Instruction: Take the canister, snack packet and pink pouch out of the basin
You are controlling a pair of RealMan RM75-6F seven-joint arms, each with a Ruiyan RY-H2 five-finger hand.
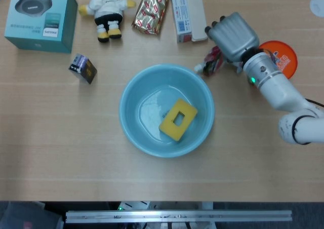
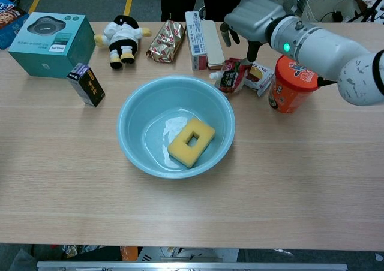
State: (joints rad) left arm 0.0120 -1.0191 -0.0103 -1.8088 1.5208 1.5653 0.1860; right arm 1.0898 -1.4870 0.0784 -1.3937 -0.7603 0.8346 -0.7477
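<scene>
Pale-blue plastic basin at mid-bench now holds only a yellow sponge with a square hole; none of the three task items is inside it. An orange-lidded canister stands upright on the bench to the basin's right, a small snack packet lies just beside it, and the pink pouch lies on the wood against that packet, between basin and canister. The right hand hangs just above the pouch, fingers pointing down and parted; whether they touch it cannot be told, but it looks released, so the task appears all but done. The left hand is out of sight. Light wood-grain bench also carries a teal box, a plush doll, a foil packet, a long white carton and a small dark box; beyond lies grey flooring with yellow tape lines
</scene>
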